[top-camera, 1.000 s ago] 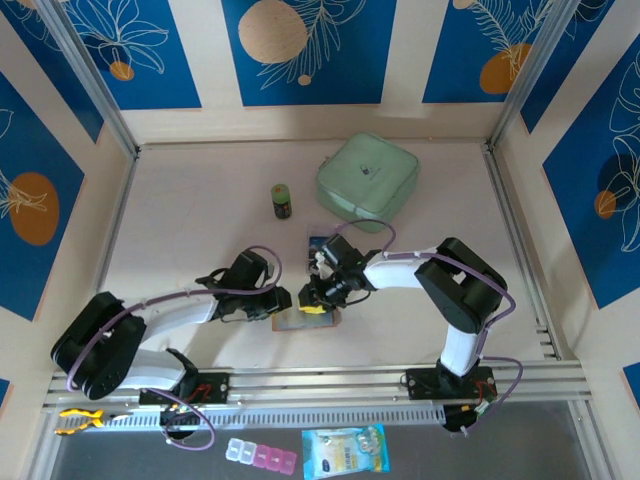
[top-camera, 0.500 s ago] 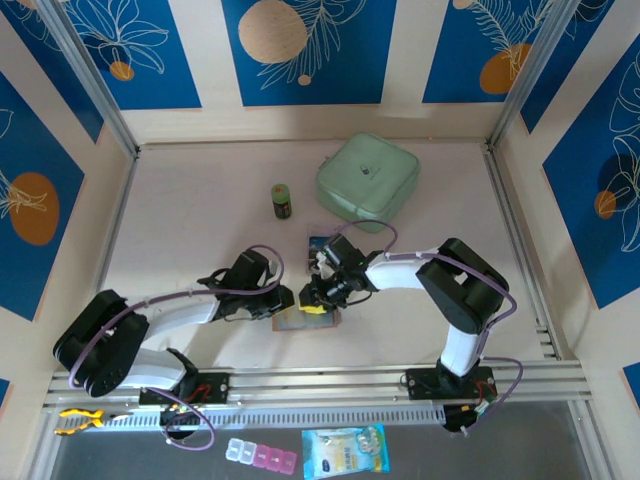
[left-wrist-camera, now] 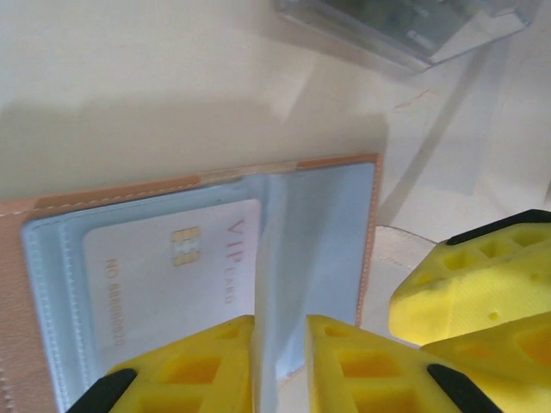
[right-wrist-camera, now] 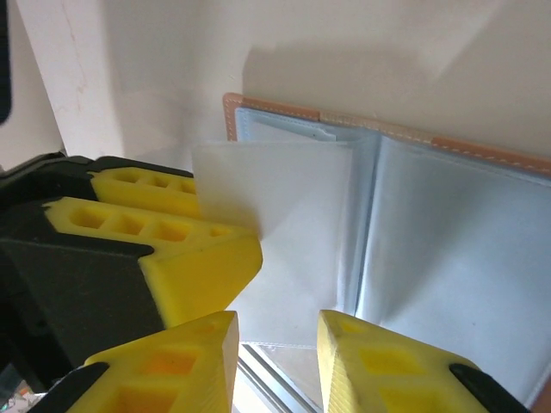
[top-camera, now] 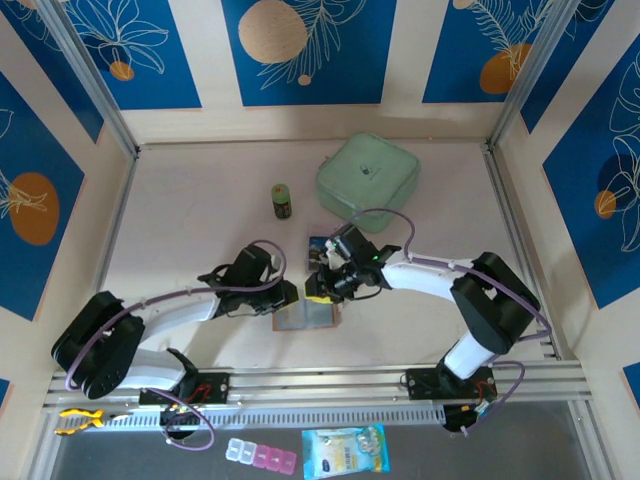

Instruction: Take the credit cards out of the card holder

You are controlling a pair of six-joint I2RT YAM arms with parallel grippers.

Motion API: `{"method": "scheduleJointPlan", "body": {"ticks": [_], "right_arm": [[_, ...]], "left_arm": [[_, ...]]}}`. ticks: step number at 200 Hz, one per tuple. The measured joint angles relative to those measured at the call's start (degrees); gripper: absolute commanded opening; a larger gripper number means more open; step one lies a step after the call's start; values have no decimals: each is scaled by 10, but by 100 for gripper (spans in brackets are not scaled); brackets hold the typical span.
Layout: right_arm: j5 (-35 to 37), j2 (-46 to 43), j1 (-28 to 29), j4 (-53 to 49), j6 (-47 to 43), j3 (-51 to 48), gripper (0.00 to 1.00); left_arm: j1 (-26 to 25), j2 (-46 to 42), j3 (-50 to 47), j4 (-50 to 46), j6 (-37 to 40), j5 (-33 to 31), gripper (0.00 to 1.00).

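The card holder (top-camera: 306,317) lies open on the table, tan with grey see-through pockets (left-wrist-camera: 331,219). One of the credit cards (left-wrist-camera: 168,275), pale with a gold chip, sits inside its left pocket. My left gripper (left-wrist-camera: 281,331) is part open around an upright see-through pocket leaf (right-wrist-camera: 275,206) in the middle of the holder (right-wrist-camera: 469,241). My right gripper (right-wrist-camera: 275,331) is open by a narrow gap over that leaf's lower edge, close beside the left fingers (right-wrist-camera: 185,249). From above, the left gripper (top-camera: 291,296) and right gripper (top-camera: 316,291) meet at the holder's far edge.
A small clear box (top-camera: 322,246) with something dark blue in it lies just beyond the holder. Farther back stand a green bottle (top-camera: 283,200) and a mint-green zip case (top-camera: 367,177). A pill organiser (top-camera: 262,455) and a blue sachet (top-camera: 345,450) lie below the rail.
The right arm's elbow has swung out to the right and its gripper has shifted slightly away from the rail. The left jaws have narrowed around the pocket leaf but still stand apart.
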Motion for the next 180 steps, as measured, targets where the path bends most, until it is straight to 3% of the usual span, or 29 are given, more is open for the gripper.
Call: {"method": "scheduleJointPlan", "body": {"ticks": [109, 180], "right_arm": [[18, -110, -53, -55, -11, -43, 32], [22, -139, -61, -78, -14, -53, 34]], "left_arm": [[-51, 110, 85, 9, 0, 14, 22], [-62, 167, 131, 26, 3, 25, 36]]}}
